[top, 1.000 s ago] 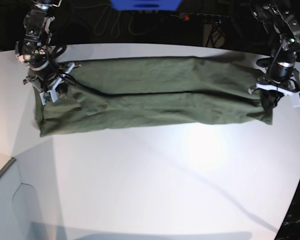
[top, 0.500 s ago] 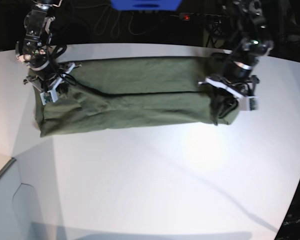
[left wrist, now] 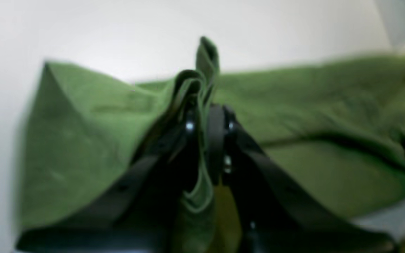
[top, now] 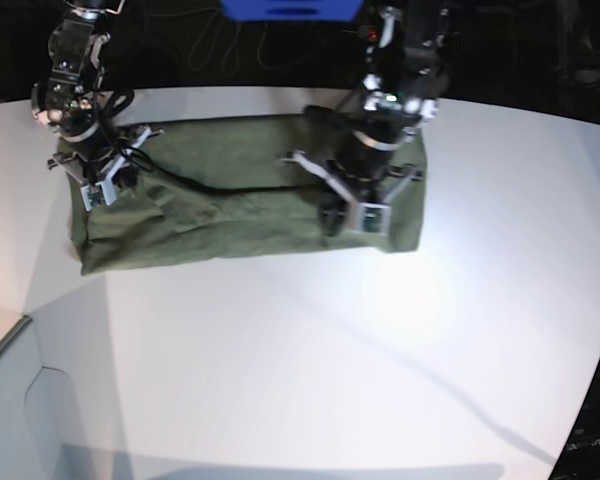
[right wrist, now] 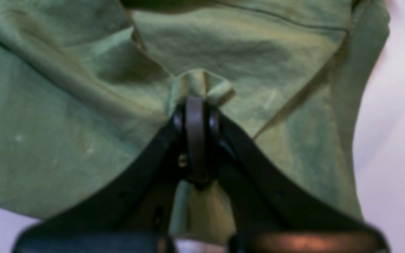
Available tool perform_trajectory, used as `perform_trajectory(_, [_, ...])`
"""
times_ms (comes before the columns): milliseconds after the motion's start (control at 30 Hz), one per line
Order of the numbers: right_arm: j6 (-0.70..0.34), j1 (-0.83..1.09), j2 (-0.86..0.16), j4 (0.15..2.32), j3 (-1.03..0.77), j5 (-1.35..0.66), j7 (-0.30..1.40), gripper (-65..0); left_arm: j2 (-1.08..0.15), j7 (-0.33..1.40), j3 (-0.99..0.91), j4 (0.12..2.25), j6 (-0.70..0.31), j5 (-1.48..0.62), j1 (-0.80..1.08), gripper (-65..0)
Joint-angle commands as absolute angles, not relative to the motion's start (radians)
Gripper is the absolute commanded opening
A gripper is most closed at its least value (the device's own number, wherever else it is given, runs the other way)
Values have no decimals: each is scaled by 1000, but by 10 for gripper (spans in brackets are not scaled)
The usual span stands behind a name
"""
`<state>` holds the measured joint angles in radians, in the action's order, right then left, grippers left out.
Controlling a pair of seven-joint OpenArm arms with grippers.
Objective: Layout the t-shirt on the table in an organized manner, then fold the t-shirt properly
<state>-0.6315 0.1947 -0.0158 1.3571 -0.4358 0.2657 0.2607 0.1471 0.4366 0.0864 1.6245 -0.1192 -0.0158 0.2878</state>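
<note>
**A:** so where was the shirt (top: 230,190) at this point?

**B:** on the table (top: 310,360), up near the far edge, lying as a long band across the left and middle part of it. The right end was doubled over onto the rest, so the fold edge sat about mid-table in the base view, and the doubled bit made a squarish block there. The left end was flat with a few creases and a dark seam line running along it

**A:** and the grippers, were they holding anything?

**B:** both clamped on cloth. The left gripper (top: 342,215) was out over the middle of the shirt, jaws pinched tight on a bunched ridge of fabric. In its wrist view you could see a tuft of green sticking up past the tips (left wrist: 207,105) and more cloth hanging down between the fingers. That view was blurry, so I couldn't tell which edge of the shirt it had

**A:** right one?

**B:** the right gripper (top: 100,185) was down at the shirt's left end near the far corner, jaws closed with a small pucker of fabric caught at the tips (right wrist: 197,102). The cloth around it was spread flat under the fingers, with a hem running off to the side and white table showing just past the shirt's edge
</note>
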Motion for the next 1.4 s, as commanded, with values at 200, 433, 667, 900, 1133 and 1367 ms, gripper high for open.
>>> perform_trajectory(200, [-642,200,-13,1354,-433,297,312,-650,157,400,232,1570,-59,-39,229,-648])
perform_trajectory(433, [-642,200,-13,1354,-433,297,312,-650,134,403,243,1527,-53,-188,168,-648])
perform_trajectory(667, [-642,200,-13,1354,-433,297,312,-650,142,403,248,1500,-59,-203,160,-648])
perform_trajectory(900, [-642,194,-13,1354,-433,297,312,-650,137,403,292,1498,-59,-205,160,-648])
perform_trajectory(1133, [-642,193,-2,1354,-432,297,312,-650,142,403,292,1460,-61,-206,133,-648])
perform_trajectory(1367, [-642,194,-1,1354,-432,297,312,-650,145,409,292,1454,-58,-208,124,-618])
